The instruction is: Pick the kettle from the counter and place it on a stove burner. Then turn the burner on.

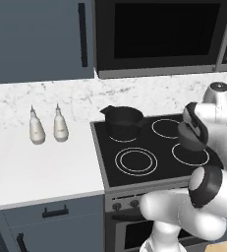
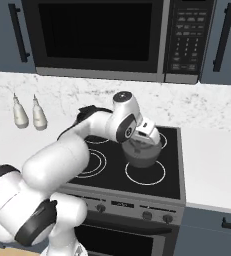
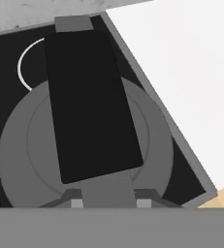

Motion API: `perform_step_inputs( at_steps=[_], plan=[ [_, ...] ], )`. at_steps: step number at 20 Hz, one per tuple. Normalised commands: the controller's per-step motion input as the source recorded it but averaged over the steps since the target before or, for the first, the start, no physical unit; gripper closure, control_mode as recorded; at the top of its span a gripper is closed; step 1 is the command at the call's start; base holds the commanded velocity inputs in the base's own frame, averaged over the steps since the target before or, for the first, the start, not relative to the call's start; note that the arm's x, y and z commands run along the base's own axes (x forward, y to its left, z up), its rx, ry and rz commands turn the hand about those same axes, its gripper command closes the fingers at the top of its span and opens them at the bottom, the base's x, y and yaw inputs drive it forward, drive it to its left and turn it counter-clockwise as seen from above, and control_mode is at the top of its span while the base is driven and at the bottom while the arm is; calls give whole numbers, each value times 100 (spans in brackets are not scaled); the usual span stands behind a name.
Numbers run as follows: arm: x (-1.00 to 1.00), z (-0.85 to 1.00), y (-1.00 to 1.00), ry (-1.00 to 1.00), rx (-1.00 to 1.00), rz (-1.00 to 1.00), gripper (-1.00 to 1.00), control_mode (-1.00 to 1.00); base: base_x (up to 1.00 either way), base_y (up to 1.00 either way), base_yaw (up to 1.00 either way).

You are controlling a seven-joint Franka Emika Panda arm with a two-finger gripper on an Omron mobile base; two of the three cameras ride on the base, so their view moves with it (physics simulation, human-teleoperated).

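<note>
The kettle (image 2: pixel 143 152) hangs from the gripper (image 2: pixel 147 134), whose jaws are closed on its arched black handle (image 3: pixel 91 104), directly below them. Beneath the jaws and the kettle's round grey body lies the black cooktop (image 2: pixel 172 172), with a thin white stove burner (image 2: pixel 145 172) ring under the kettle; whether the kettle touches the glass cannot be told. Beside the jaws, past the cooktop's edge, runs the white counter (image 3: pixel 181 72). Farther off sits a dark pot (image 1: pixel 122 122), then two white bottles (image 1: pixel 48 126).
</note>
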Motion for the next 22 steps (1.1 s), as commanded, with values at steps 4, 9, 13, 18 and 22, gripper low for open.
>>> perform_step_inputs(
  at_steps=[4,9,13,18,22],
  plan=[
    [48,-34,-27,0,0,0,100,-100,0,0,0],
    [34,-41,-1,7,0,0,100,-100,0,0,0],
    [15,-43,-1,9,0,0,100,-100,0,0,0],
    [2,-40,-6,2,0,0,100,-100,0,0,0],
    [0,-36,-8,0,0,0,100,-100,0,0,0]
  ],
)
